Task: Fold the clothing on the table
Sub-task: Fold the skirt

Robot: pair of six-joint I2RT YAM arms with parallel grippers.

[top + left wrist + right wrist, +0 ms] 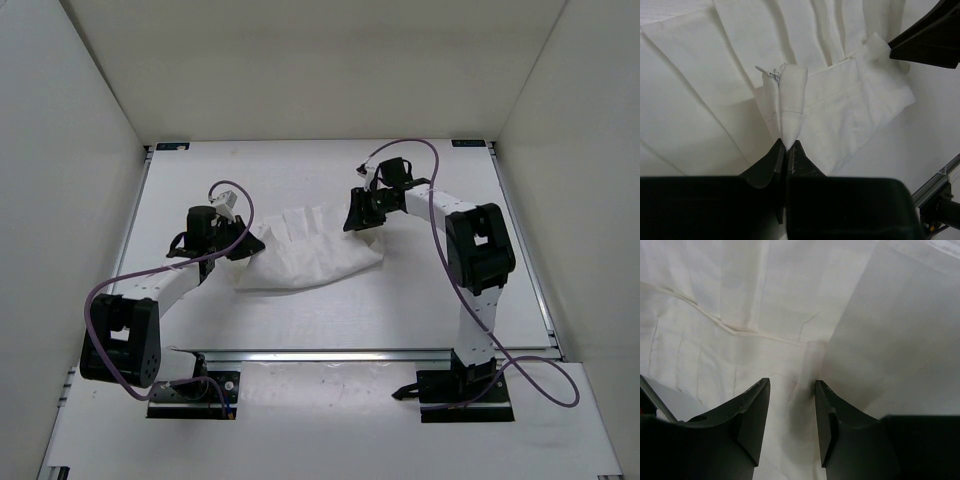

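White pleated fabric, the clothing (312, 255), lies around the middle of the table (420, 310), a little toward the left edge, spread in a fan: its left end is about as wide as its right end, and its pleats open toward the far edge. The pleats run as parallel creases, and in the left wrist view a hemmed band crosses them near one end, with a corner of the cloth (700, 100) turned over onto itself. The left gripper (243, 243) sits at the left end of the garment. In its own camera its jaws are pressed together (786, 145) on a small peak of fabric that stands up from between the fingertips, so it is clenched on the clothing; a bit of loose thread shows at the top of that peak. The right gripper (355, 215) is at the far right end of the garment, over its upper edge. In the right wrist view its jaws stand apart (792, 390) with a clear gap between them; the cloth (765, 300) lies flat beneath that gap, seams and a pale fold line visible, and nothing is pinched, so this gripper is released. Whether its fingertips touch the fabric cannot be told. A metal rail (350, 352) runs along the near edge of the table in front of the arm bases, plain white walls (80, 150) close in the left, far and right sides, and a purple cable (437, 200) loops along the right arm.
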